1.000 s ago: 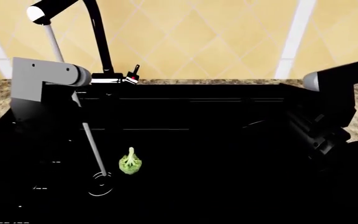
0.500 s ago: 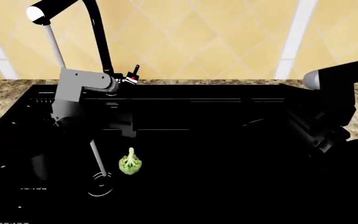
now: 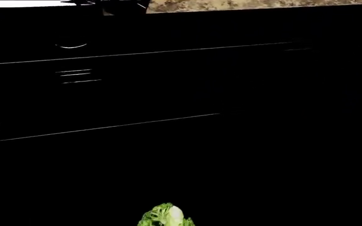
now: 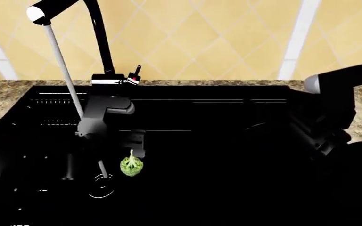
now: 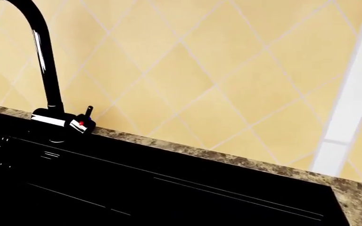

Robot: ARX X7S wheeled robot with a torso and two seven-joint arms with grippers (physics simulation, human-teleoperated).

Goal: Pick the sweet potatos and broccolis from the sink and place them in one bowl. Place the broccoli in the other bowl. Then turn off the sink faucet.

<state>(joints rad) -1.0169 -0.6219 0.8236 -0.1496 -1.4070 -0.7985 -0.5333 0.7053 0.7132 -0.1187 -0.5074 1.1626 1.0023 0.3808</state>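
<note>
Picking step: left pincer, aperture indiscernible against the black sink, poised above the small green broccoli floret; next, descend and grasp.

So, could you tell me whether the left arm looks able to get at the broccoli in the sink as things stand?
Probably yes: the left gripper hangs just above the broccoli, with nothing visible between them; the water stream falls beside it.

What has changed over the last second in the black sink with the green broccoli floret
The left arm swung in from the sink's left side and down, bringing the left gripper just above the green broccoli floret; whether it has gripped is unclear. The broccoli, the running water stream from the black faucet, and the right arm stayed put.
</note>
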